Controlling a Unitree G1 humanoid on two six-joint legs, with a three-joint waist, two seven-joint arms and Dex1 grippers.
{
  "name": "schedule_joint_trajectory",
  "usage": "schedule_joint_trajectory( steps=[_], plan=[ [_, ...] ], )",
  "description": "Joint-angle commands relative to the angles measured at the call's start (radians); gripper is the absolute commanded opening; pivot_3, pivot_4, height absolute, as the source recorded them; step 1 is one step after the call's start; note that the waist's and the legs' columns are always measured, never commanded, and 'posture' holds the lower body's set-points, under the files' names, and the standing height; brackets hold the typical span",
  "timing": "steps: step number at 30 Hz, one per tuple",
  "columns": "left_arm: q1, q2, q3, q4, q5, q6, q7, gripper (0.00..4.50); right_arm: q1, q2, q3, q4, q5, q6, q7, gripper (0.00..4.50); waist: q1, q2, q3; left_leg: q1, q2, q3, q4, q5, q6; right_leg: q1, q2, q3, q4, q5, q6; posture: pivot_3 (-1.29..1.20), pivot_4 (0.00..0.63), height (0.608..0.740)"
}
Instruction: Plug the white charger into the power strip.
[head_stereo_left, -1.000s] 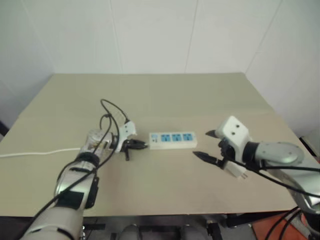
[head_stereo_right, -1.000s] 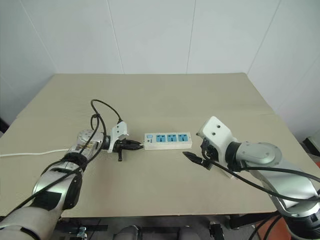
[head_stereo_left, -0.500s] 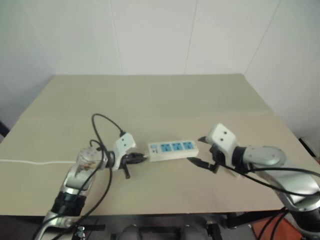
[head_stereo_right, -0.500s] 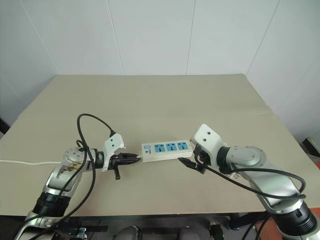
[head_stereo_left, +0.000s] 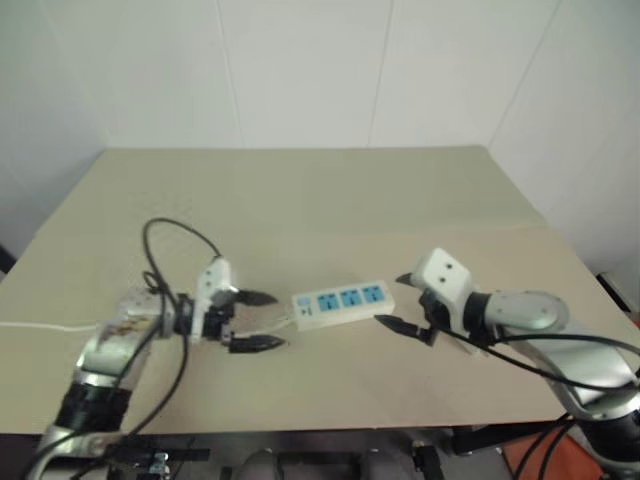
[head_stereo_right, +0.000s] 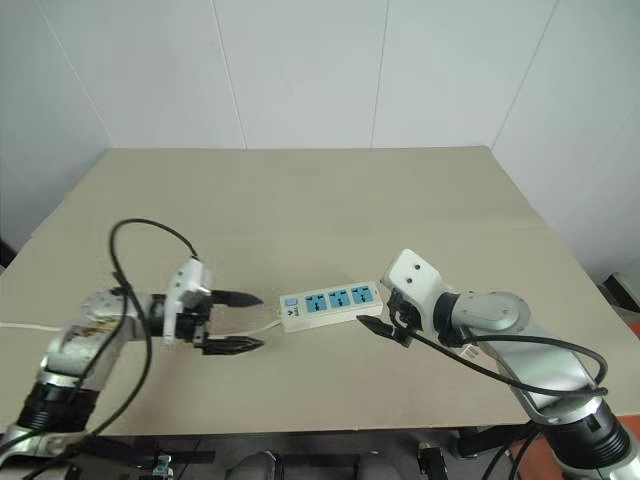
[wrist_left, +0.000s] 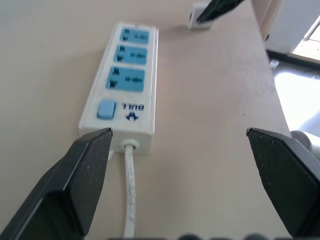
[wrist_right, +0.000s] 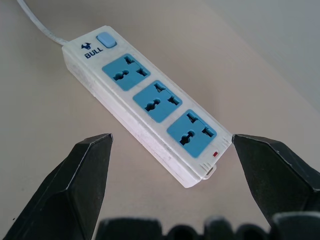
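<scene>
The long white power strip with three blue sockets (head_stereo_left: 343, 301) lies flat at centre frame on the tan desk (head_stereo_left: 330, 200). Its sockets face up, and its thin white cord (wrist_left: 129, 195) leads out toward the left gripper (head_stereo_left: 258, 320). That gripper's fingers stand wide and empty, lined up with the switch end. The right gripper (head_stereo_left: 398, 300), centre right, also has wide, empty fingers, framing the far end, probably to steady the strip. A small white block (wrist_left: 196, 19) beyond that end is probably the white cube charger, unheld.
</scene>
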Motion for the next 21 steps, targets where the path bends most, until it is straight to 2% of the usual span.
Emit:
schedule_joint_trajectory(
  steps=[1,5,10,12,16,21],
  plan=[
    [-0.065,-0.055,0.065,0.15,0.002,-0.238,0.038,4.47,-0.009,-0.003,-0.05,-0.037,-0.006,-0.011,-0.006,4.5,0.006,0.0,0.0,0.0,0.0,0.0,0.0,0.0,0.0,0.0,0.0,0.0,0.0,0.0,0.0,0.0,0.15,0.74],
    [-0.136,-0.14,0.09,0.357,-0.037,-0.417,-0.023,4.47,-0.012,-0.003,-0.057,-0.032,-0.013,-0.018,-0.008,4.5,0.004,0.0,0.0,-0.001,-0.001,0.0,0.002,0.0,0.0,0.002,-0.001,0.0,-0.001,0.001,0.0,0.0,0.15,0.74],
    [-0.269,-0.251,0.06,0.692,0.015,-0.664,-0.095,4.47,-0.018,0.002,-0.054,-0.036,-0.026,-0.017,-0.014,4.5,0.009,-0.001,0.0,-0.002,-0.001,0.0,0.002,0.0,0.0,0.001,-0.001,-0.001,-0.002,0.001,0.0,0.0,0.15,0.74],
    [-0.298,-0.278,0.061,0.789,0.015,-0.708,-0.126,4.47,-0.014,0.003,-0.058,-0.046,-0.029,-0.011,-0.019,4.5,0.005,-0.001,0.0,-0.003,-0.001,0.0,0.001,0.0,0.0,0.001,-0.001,-0.001,-0.002,0.001,0.0,0.0,0.15,0.74],
    [-0.331,-0.305,0.044,0.91,0.039,-0.779,-0.19,4.47,0.012,-0.006,-0.075,-0.063,-0.035,0.002,-0.028,4.5,-0.001,-0.001,0.0,-0.002,-0.001,0.0,0.001,0.0,0.0,0.0,0.0,0.0,-0.001,0.001,0.0,0.0,0.15,0.74],
    [-0.347,-0.354,0.044,1.017,0.071,-0.901,-0.171,4.47,0.035,-0.009,-0.098,-0.089,-0.032,0.017,-0.04,4.5,0.002,-0.001,0.0,-0.003,-0.001,0.0,0.001,0.0,0.0,0.001,-0.001,-0.001,-0.001,0.001,0.0,0.0,0.15,0.74]
  ],
)
